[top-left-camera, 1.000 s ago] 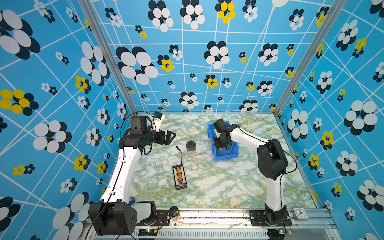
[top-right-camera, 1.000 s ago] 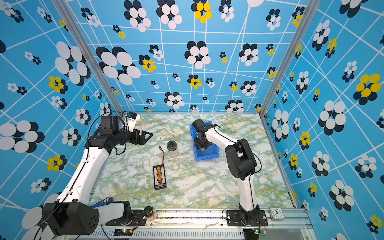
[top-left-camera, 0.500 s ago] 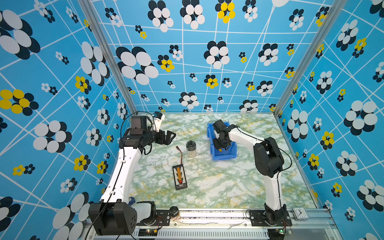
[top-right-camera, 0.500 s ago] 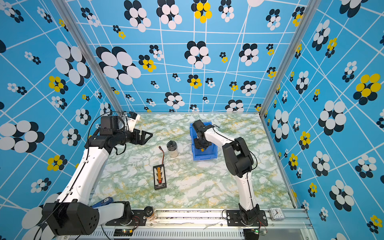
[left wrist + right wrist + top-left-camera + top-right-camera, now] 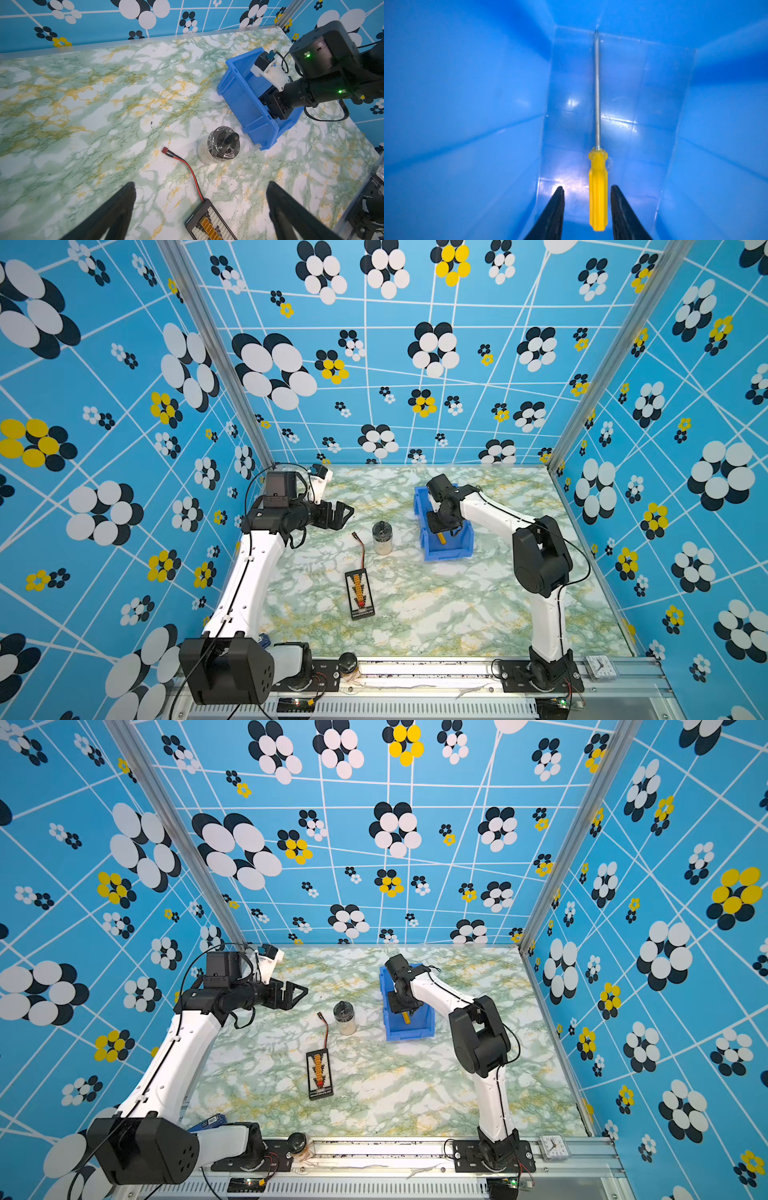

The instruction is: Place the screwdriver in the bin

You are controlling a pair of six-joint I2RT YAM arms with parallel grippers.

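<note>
The screwdriver (image 5: 598,191), with a yellow handle and a thin metal shaft, lies lengthwise on the floor of the blue bin (image 5: 467,104). My right gripper (image 5: 587,186) is down inside the bin, open, with its fingers either side of the handle and a gap on each side. In both top views only the yellow handle end (image 5: 441,538) (image 5: 405,1017) shows below the right gripper (image 5: 444,526) (image 5: 403,1006) in the bin (image 5: 446,551) (image 5: 409,1031). My left gripper (image 5: 340,514) (image 5: 297,994) (image 5: 200,184) hovers open and empty at the left, far from the bin (image 5: 245,99).
A small glass jar with a black lid (image 5: 382,537) (image 5: 344,1017) (image 5: 220,145) stands left of the bin. A black circuit board with a red wire (image 5: 360,593) (image 5: 319,1073) (image 5: 209,224) lies nearer the front. A small clock (image 5: 600,668) sits on the front rail at right.
The right arm's elbow has shifted slightly while its gripper stayed down in the bin. The left arm has moved slightly.
</note>
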